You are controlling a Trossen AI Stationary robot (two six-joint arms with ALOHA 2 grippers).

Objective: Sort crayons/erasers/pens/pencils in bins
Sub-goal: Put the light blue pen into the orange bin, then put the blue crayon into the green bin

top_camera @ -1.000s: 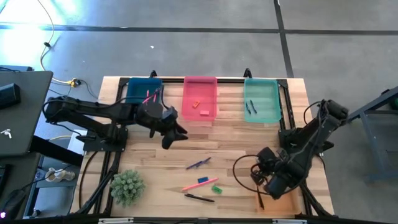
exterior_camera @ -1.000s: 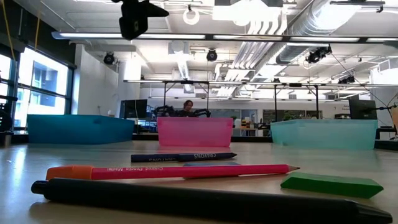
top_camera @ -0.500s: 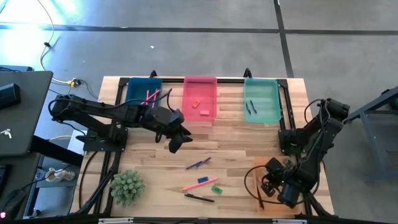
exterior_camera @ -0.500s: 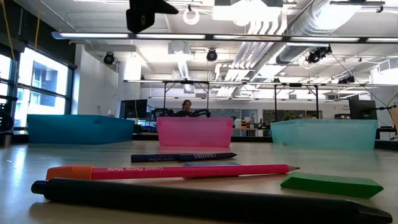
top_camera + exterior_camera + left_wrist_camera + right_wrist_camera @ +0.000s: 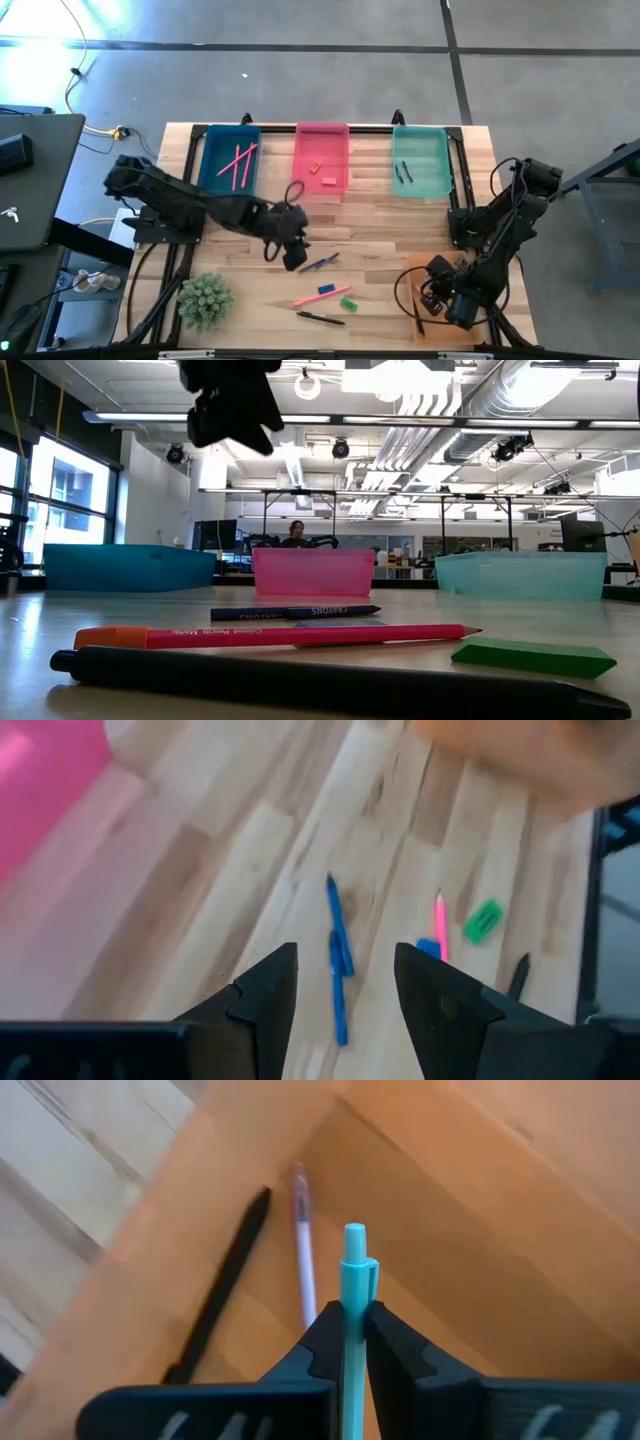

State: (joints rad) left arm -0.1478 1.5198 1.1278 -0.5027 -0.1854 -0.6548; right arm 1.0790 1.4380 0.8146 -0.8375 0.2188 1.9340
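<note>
The right gripper (image 5: 352,1342) clamps a slim teal pen (image 5: 352,1295) over the translucent orange plastic bin (image 5: 470,1270); the left gripper (image 5: 345,985), fingers apart, hangs above two blue crayons (image 5: 337,960) on the wooden table (image 5: 390,225)

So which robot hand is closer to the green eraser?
The left. The left gripper hovers open over the blue crayons, just up-left of the green eraser. The right gripper is farther off, over the orange bin, holding a teal pen.
</note>
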